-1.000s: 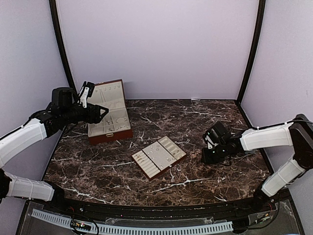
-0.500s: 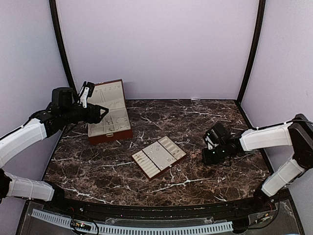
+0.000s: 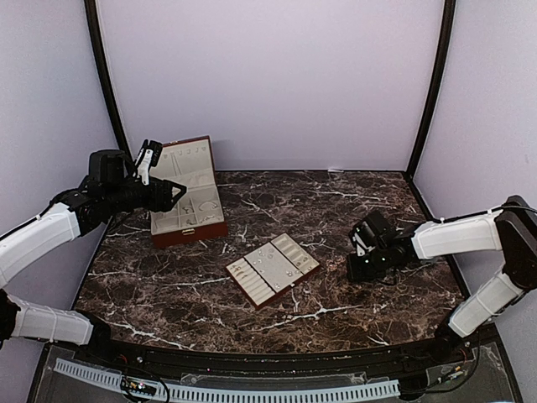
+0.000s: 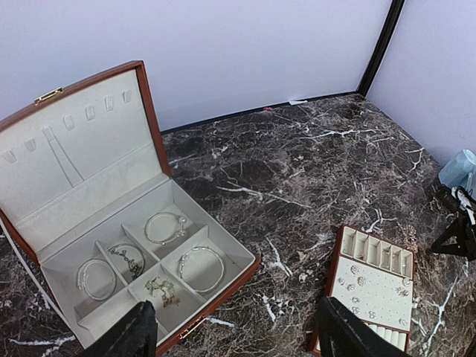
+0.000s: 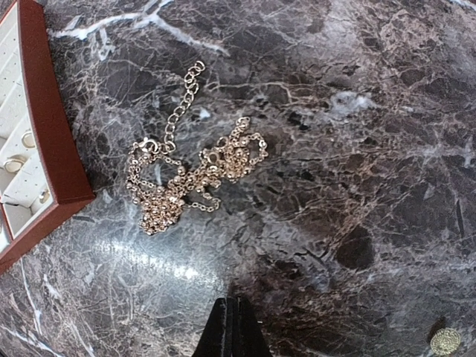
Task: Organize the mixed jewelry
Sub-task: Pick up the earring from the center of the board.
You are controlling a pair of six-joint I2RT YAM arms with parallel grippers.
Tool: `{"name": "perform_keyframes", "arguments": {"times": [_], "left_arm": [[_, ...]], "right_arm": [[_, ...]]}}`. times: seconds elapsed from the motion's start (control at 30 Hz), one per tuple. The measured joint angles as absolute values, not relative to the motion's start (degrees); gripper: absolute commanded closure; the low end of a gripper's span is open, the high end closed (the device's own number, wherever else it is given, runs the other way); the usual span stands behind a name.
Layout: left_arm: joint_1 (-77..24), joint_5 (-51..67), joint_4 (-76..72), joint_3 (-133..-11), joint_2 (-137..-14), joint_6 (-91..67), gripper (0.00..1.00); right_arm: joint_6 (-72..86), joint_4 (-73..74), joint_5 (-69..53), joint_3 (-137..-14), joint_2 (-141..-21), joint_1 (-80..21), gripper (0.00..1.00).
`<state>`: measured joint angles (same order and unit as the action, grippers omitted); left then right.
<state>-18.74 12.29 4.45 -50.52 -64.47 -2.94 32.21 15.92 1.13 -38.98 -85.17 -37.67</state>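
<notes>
The sorting is looking partly done. In the left wrist view the open jewelry box point(image 4: 216, 296) is holding three silvery bangles point(image 4: 201, 269) and two small tangled pieces point(image 4: 160, 288) in its cream compartments. The slotted tray point(image 4: 336, 256) is carrying studs point(image 4: 364, 286) on its pad, with rings point(image 5: 16, 163) sitting in its slots in the right wrist view. What is remaining of the mixed jewelry, as far as the pictures are showing, is lying loose on the marble table point(image 5: 357, 111) — a pale gold chain point(image 5: 186, 178) just beside the tray's corner, and a small round piece point(image 5: 445, 341) well apart from it, too small to identify. The chain is bunching in a loose knot of beaded strand, with a tail of open links trailing away to an end ring, so it is probably going to snag on itself when lifted. The right gripper point(image 5: 232, 327) is sitting near the chain with its fingers pressed fully together, while the left gripper point(image 4: 236, 327) is hanging over the box front, fingers spread wide and empty.
</notes>
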Motion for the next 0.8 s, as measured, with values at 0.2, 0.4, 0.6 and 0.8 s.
{"name": "perform_keyframes", "arguments": {"times": [0.2, 0.4, 0.6, 0.8], "left_arm": [[-18.74, 12.25, 4.45, -50.52, -64.47, -2.94, 0.23], [-18.74, 13.34, 3.62, -50.04, -64.36, -3.16, 0.24], [-21.82, 17.72, -3.97, -45.12, -62.43, -6.81, 0.25], [-33.52, 18.13, -18.55, -38.85, -60.34, -7.73, 0.26]], "right_arm": [[33.89, 16.34, 0.86, -38.98, -83.09, -37.67, 1.0], [37.5, 15.22, -2.17, -38.98, -78.65, -37.65, 1.0], [42.35, 7.94, -8.21, -38.92, -74.41, -37.65, 1.0], [46.81, -2.76, -15.05, -38.0, -72.79, -37.71, 1.0]]}}
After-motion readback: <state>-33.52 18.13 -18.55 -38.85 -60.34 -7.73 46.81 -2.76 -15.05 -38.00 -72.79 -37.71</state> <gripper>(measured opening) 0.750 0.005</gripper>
